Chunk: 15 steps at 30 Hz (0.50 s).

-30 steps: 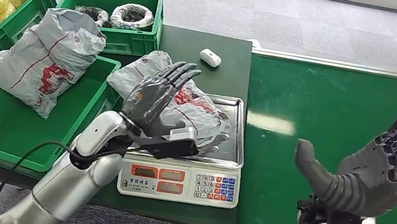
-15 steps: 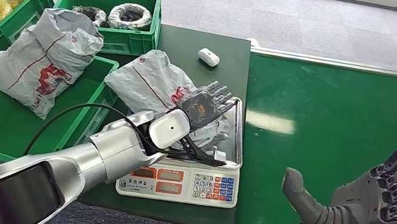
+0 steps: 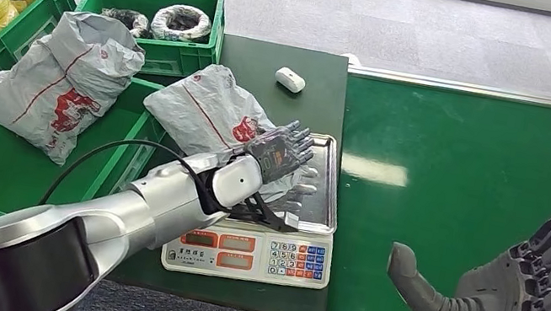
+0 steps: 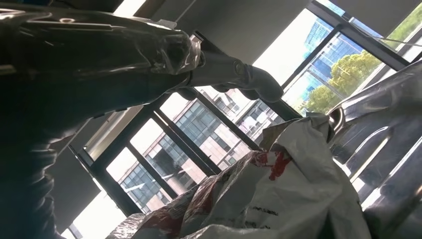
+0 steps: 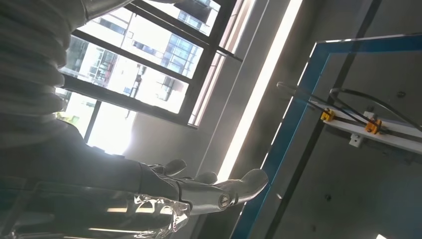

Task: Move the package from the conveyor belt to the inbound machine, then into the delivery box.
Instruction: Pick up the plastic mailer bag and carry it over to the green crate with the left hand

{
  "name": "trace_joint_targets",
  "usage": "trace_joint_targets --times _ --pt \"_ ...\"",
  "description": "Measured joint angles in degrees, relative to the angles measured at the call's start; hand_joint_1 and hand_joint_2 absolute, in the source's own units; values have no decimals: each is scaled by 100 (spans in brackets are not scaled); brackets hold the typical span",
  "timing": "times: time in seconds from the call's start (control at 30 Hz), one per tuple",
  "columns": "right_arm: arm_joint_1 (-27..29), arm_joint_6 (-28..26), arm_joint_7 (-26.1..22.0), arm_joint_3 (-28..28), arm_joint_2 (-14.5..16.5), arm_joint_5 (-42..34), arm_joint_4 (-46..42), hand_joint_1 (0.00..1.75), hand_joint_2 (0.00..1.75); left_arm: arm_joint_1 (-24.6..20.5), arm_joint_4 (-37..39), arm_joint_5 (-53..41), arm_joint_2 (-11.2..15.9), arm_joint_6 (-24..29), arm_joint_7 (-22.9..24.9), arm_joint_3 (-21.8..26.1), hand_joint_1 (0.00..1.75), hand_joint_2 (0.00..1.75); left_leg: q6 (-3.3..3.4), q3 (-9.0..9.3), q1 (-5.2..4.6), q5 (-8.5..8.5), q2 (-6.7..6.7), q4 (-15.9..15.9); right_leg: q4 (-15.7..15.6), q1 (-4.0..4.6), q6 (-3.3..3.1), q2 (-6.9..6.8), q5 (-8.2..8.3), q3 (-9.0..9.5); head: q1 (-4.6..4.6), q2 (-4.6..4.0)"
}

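You have the package off the conveyor belt and lying on the scale. The left hand rests on it, grip unclear. Right hand hovers, fingers apart, holding nothing. The delivery box, left, remains.

I see the left arm stretched forward, left hand palm down with fingers extended. Right hand raised palm up, fingers apart, thumb out, holding nothing.
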Motion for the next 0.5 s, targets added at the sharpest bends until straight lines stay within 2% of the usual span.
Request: trace_joint_targets --times 0.27,0.3,0.4,0.43,0.5 --pt "63 -92 -15 31 -44 38 -1 0 175 -92 137 53 -42 -230 -197 -94 3 175 0 6 1 0 0 0 0 1 0 0 0 7 0 0" --pt "62 -99 -15 34 -55 36 -1 0 175 -112 157 87 -43 -355 -284 -91 32 175 0 7 1 0 0 -1 0 1 0 0 0 9 0 0" --pt "59 -144 -15 56 -93 13 2 0 175 -187 223 237 -44 -836 -602 -50 144 175 0 10 1 0 1 -1 0 1 0 0 0 14 1 0" --pt "58 -165 -15 66 -106 7 3 0 175 -211 247 297 -41 -986 -714 -20 154 175 0 11 1 0 1 -1 0 1 0 0 0 16 1 0" --pt "55 -197 -15 82 -129 5 3 0 175 -245 291 412 -24 -1206 -905 52 159 175 0 13 1 0 0 -1 0 1 0 0 0 18 1 0"
